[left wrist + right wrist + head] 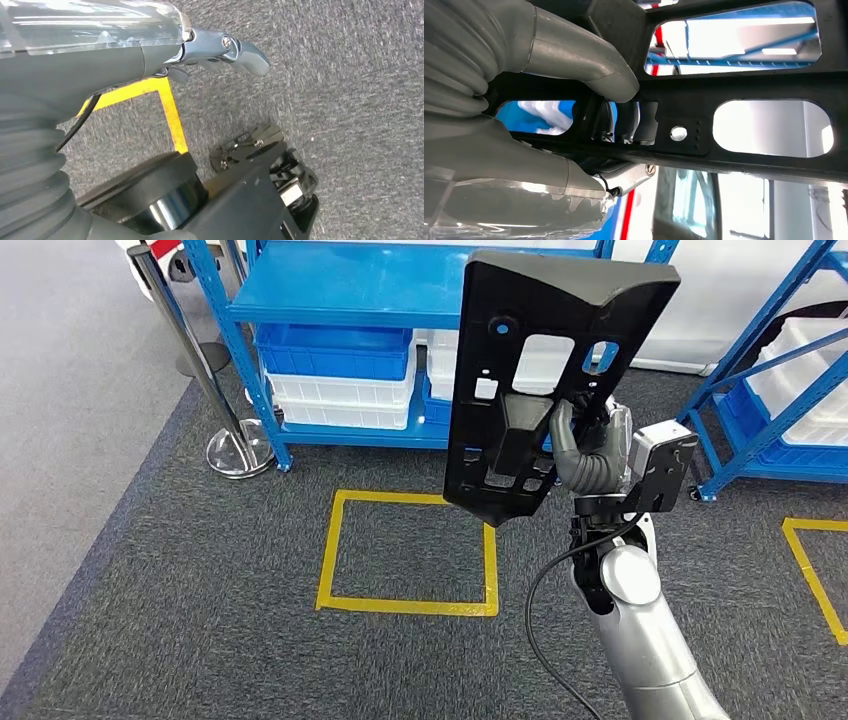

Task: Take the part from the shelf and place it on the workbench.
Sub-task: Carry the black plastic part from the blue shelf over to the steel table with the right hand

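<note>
We hold the part (545,370), a long black moulded panel with several cut-out windows, upright in the upper middle of the head view, in front of the blue shelf (350,285) and above the grey carpet with its yellow floor square (410,552). Our right hand (588,445) grips it near the middle, fingers (624,122) hooked through one of the openings around a cross-rib and the thumb (574,52) pressed over the adjacent bar (the right wrist view shows this wrap plainly).

We judge the part to be stiff plastic, light for its length, and not fragile, though the thin ribs between windows might flex. Its smooth, slightly glossy surface looks slippery, so a hooked grip through a window seems safer than a pinch on a flat face. Because the hold sits near the middle, the panel extends both above and below the hand, which helps to balance it.

Our left hand (225,50) hangs over the carpet with fingers open, holding nothing.

We can read no brand, label or writing on the part, shelf or blue and white bins (335,370).
</note>
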{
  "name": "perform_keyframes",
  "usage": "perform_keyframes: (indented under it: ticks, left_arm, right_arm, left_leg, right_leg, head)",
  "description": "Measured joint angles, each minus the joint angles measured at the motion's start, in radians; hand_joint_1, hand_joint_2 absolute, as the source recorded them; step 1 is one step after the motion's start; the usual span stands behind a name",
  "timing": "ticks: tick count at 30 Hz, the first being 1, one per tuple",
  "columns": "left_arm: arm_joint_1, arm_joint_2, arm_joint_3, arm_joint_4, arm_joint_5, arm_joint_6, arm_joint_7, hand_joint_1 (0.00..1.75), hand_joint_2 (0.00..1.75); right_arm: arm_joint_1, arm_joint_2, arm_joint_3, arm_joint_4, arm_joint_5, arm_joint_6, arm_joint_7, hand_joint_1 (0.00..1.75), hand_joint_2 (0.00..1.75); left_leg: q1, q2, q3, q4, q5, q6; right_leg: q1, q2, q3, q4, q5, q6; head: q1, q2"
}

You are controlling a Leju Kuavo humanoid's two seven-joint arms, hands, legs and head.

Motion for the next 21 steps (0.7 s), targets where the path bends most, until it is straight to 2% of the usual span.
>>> perform_keyframes:
  ticks: [1,2,3,5,6,7,8,9,10,11,12,13,14,15,16,17,18,20,21]
  left_arm:
    - [0.002,0.000,0.000,0.000,0.001,0.000,0.000,0.00,1.75]
    - [0.003,0.000,0.000,0.000,0.001,0.001,0.000,0.00,1.75]
    - [0.005,0.000,0.000,0.000,0.002,0.002,0.000,0.00,1.75]
    - [0.008,0.000,0.000,0.000,0.002,0.003,0.000,0.00,1.75]
    - [0.008,0.000,0.000,0.000,0.004,0.003,0.000,0.00,1.75]
    - [0.009,0.001,0.000,0.000,0.006,0.003,0.000,0.00,1.75]
    - [0.009,0.001,0.000,0.000,0.009,0.003,0.000,0.00,1.75]
    - [0.010,0.002,0.000,0.000,0.012,0.003,-0.001,0.00,1.75]
    - [0.010,0.004,0.000,0.000,0.014,0.002,-0.003,0.00,1.75]
    - [0.011,0.005,0.001,0.000,0.016,0.002,-0.005,0.00,1.75]
    - [0.011,0.006,0.001,0.000,0.017,0.001,-0.008,0.00,1.75]
    - [0.011,0.007,0.001,0.000,0.017,0.000,-0.009,0.00,1.75]
    - [0.011,0.008,0.001,0.000,0.016,-0.001,-0.010,0.00,1.75]
    - [0.011,0.008,0.001,0.000,0.016,-0.001,-0.010,0.00,1.75]
    - [0.012,0.009,0.001,0.000,0.016,-0.002,-0.009,0.00,1.75]
    - [0.012,0.009,0.001,0.000,0.016,-0.002,-0.009,0.00,1.75]
    - [0.013,0.010,0.001,0.000,0.016,-0.002,-0.009,0.00,1.75]
    - [0.013,0.010,0.001,0.000,0.016,-0.003,-0.009,0.00,1.75]
    - [0.013,0.010,0.001,0.000,0.016,-0.003,-0.009,0.00,1.75]
  right_arm:
    - [0.005,0.007,0.001,0.000,0.008,-0.007,-0.006,1.75,1.75]
    - [0.012,0.016,0.002,0.001,0.019,-0.016,-0.015,1.75,1.75]
    - [0.019,0.025,0.005,0.001,0.033,-0.025,-0.025,1.75,1.75]
    - [0.035,0.041,0.010,0.002,0.069,-0.051,-0.042,1.75,1.75]
    - [0.044,0.048,0.014,0.002,0.094,-0.069,-0.048,1.75,1.75]
    - [0.053,0.056,0.018,0.004,0.127,-0.092,-0.056,1.75,1.75]
    - [0.063,0.065,0.022,0.006,0.167,-0.120,-0.064,1.75,1.75]
    - [0.072,0.074,0.027,0.008,0.209,-0.148,-0.072,1.75,1.75]
    - [0.079,0.085,0.033,0.010,0.247,-0.176,-0.081,1.75,1.75]
    - [0.085,0.095,0.040,0.011,0.277,-0.199,-0.089,1.75,1.75]
    - [0.089,0.104,0.045,0.011,0.299,-0.218,-0.097,1.75,1.75]
    - [0.091,0.112,0.050,0.012,0.313,-0.232,-0.104,1.75,1.75]
    - [0.093,0.118,0.055,0.012,0.323,-0.243,-0.110,1.75,1.75]
    - [0.096,0.122,0.058,0.012,0.329,-0.251,-0.113,1.75,1.75]
    - [0.099,0.124,0.062,0.012,0.332,-0.256,-0.116,1.75,1.75]
    - [0.103,0.126,0.065,0.012,0.334,-0.258,-0.117,1.75,1.75]
    - [0.107,0.126,0.067,0.012,0.334,-0.260,-0.118,1.75,1.75]
    - [0.110,0.128,0.070,0.012,0.335,-0.261,-0.118,1.75,1.75]
    - [0.112,0.128,0.070,0.012,0.336,-0.261,-0.120,1.75,1.75]
  left_leg:
    - [0.001,-0.002,-0.005,0.003,-0.006,-0.006]
    - [0.003,-0.004,-0.014,0.021,-0.035,-0.013]
    - [0.006,-0.006,-0.026,0.059,-0.082,-0.020]
    - [0.015,-0.007,-0.051,0.179,-0.190,-0.034]
    - [0.020,-0.007,-0.056,0.239,-0.214,-0.039]
    - [0.024,-0.007,-0.051,0.279,-0.211,-0.044]
    - [0.028,-0.007,-0.033,0.290,-0.188,-0.049]
    - [0.032,-0.007,0.002,0.267,-0.159,-0.052]
    - [0.035,-0.007,0.055,0.213,-0.142,-0.053]
    - [0.035,-0.008,0.115,0.135,-0.146,-0.053]
    - [0.034,-0.010,0.167,0.062,-0.164,-0.050]
    - [0.031,-0.011,0.199,0.009,-0.183,-0.045]
    - [0.026,-0.012,0.211,-0.020,-0.192,-0.037]
    - [0.024,-0.012,0.207,-0.026,-0.187,-0.026]
    - [0.024,-0.010,0.198,-0.028,-0.175,-0.016]
    - [0.024,-0.008,0.188,-0.030,-0.162,-0.004]
    - [0.024,-0.005,0.176,-0.033,-0.149,0.006]
    - [0.019,-0.002,0.144,-0.032,-0.122,0.018]
    - [0.016,-0.002,0.126,-0.031,-0.107,0.020]
  right_leg:
    - [-0.003,-0.002,-0.008,-0.003,0.013,-0.006]
    - [-0.006,-0.003,-0.019,-0.006,0.027,-0.013]
    - [-0.010,-0.005,-0.033,-0.009,0.042,-0.018]
    - [-0.010,-0.006,-0.067,-0.007,0.069,-0.022]
    - [-0.010,-0.006,-0.084,-0.006,0.082,-0.020]
    - [-0.011,-0.007,-0.101,-0.004,0.095,-0.018]
    - [-0.012,-0.007,-0.119,-0.001,0.106,-0.014]
    - [-0.014,-0.007,-0.137,0.004,0.117,-0.010]
    - [-0.016,-0.007,-0.152,0.009,0.127,-0.005]
    - [-0.017,-0.006,-0.165,0.015,0.136,0.001]
    - [-0.018,-0.006,-0.173,0.019,0.144,0.008]
    - [-0.018,-0.006,-0.177,0.020,0.154,0.015]
    - [-0.018,-0.006,-0.179,0.016,0.166,0.023]
    - [-0.020,-0.007,-0.180,0.011,0.176,0.030]
    - [-0.022,-0.007,-0.184,0.010,0.174,0.036]
    - [-0.024,-0.006,-0.191,0.022,0.152,0.040]
    - [-0.025,-0.004,-0.203,0.053,0.110,0.042]
    - [-0.023,-0.002,-0.234,0.169,0.001,0.043]
    - [-0.022,-0.001,-0.245,0.233,-0.032,0.043]
  head:
    - [0.000,0.000]
    - [-0.001,0.000]
    - [-0.002,0.000]
    - [-0.005,0.000]
    - [-0.005,0.000]
    - [-0.005,0.000]
    - [-0.005,0.000]
    - [-0.005,0.000]
    - [-0.005,0.000]
    - [-0.005,0.000]
    - [-0.005,0.000]
    - [-0.005,0.000]
    - [-0.004,0.000]
    - [-0.004,0.000]
    - [-0.004,0.000]
    - [-0.003,0.000]
    - [-0.003,0.000]
    - [-0.002,0.000]
    - [-0.002,0.000]
